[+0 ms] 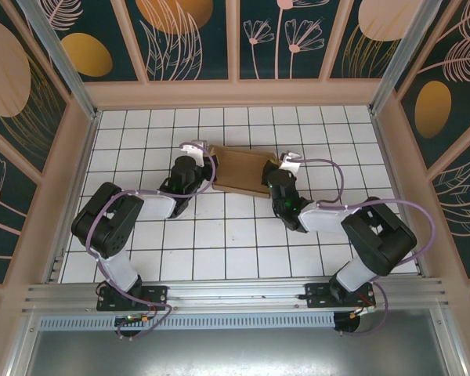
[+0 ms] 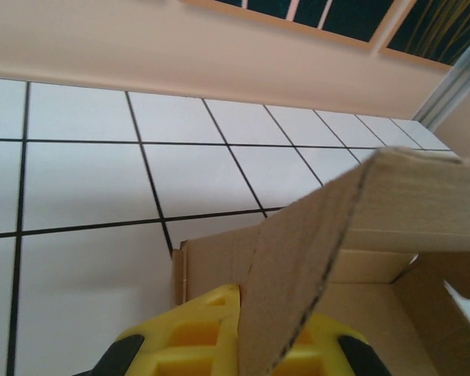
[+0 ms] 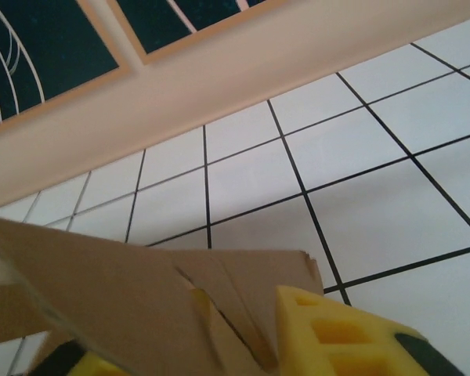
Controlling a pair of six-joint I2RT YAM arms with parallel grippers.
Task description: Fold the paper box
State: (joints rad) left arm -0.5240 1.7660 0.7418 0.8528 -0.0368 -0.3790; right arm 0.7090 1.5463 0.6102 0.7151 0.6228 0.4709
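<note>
Dark painted walls (image 1: 188, 31) with pale leaf and flower shapes box in the whole space, trimmed in a peach frame. Inside them lies the white tiled table (image 1: 235, 243), ruled with black lines, and a metal rail (image 1: 235, 296) runs along its near edge.

Bolted to that rail, the left arm (image 1: 113, 219) and right arm (image 1: 376, 235) bend their black elbows outward and reach in toward the middle, so their wrists crowd both ends of the work.

The paper box (image 1: 239, 171) sits on the far half of the table, about midway across and a little askew to the grid, with bare tiles in front of and behind it. It is plain brown cardboard, partly raised. In the left wrist view one flap stands up on a slant and blocks much of the tiles behind it, with open inner walls showing beyond.

Purple cables (image 1: 376, 204) loop over each arm.

The left tool (image 2: 268, 325) meets the box's left end, its yellow pads pressed together on that slanted flap. The right tool (image 3: 196, 345) sits at the box's right end. A slit cardboard panel lies across its yellow fingers (image 3: 337, 337), hiding the gap, so I cannot tell whether it pinches the card or stands loose around it.
</note>
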